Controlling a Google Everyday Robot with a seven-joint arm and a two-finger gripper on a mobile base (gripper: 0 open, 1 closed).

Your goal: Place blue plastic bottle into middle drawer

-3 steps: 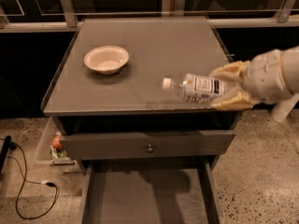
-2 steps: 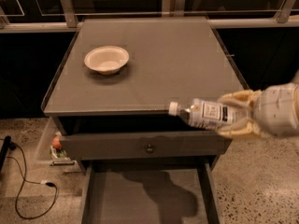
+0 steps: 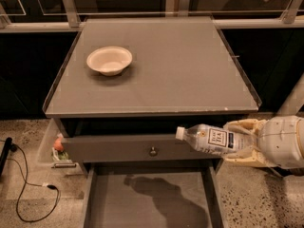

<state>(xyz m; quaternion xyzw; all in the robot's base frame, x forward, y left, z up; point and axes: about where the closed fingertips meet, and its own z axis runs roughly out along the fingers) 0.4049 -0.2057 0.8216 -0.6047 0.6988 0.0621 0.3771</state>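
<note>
Clear plastic fills my grasp: my gripper (image 3: 243, 141), out to the right of the round knob (image 3: 153, 151), is clamped around the base end of the blue plastic bottle (image 3: 213, 139). The bottle lies level in the air, its white cap pointing toward the knob, just right of it. Below the knob the middle drawer (image 3: 88, 198) stands open, a shadow on its gray floor. Beyond the knob, on the cabinet top (image 3: 190, 70), sits a white bowl (image 3: 109, 60).

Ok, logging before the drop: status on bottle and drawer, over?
Gripper shut on blue plastic bottle, at right front of cabinet. Bottle sideways, cap left, above open middle drawer, not yet in. Nothing seen in the way.
</note>
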